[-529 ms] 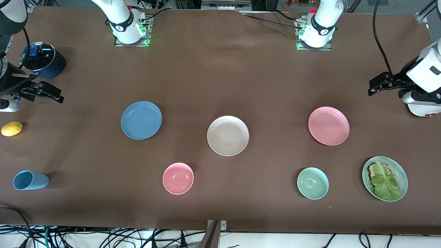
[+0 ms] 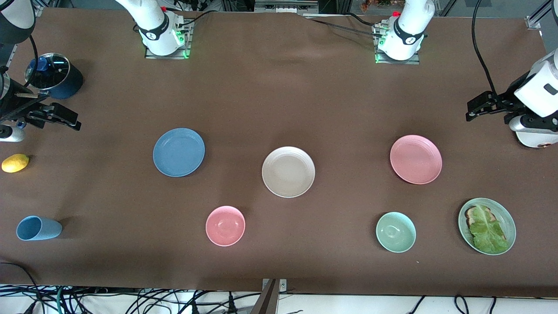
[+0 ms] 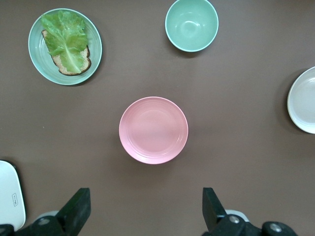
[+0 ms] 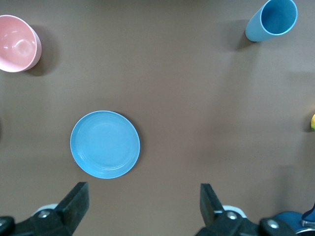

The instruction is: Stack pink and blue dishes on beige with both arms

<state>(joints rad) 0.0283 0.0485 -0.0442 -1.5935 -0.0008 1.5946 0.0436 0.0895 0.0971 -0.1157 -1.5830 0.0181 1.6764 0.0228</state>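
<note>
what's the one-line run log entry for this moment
stage: not started | left tool: open, empty | right tool: open, empty | pink plate, blue plate: unstacked | beige plate: bare

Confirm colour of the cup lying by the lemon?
Light blue cup; right wrist view shows it best.

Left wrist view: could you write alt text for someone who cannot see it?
A pink plate lies flat on the brown table, under the open left gripper. Around it: a green bowl, a green plate with lettuce-topped bread, and a beige plate.

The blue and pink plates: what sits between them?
The beige plate lies between the blue plate and the pink plate, as the front view shows.
</note>
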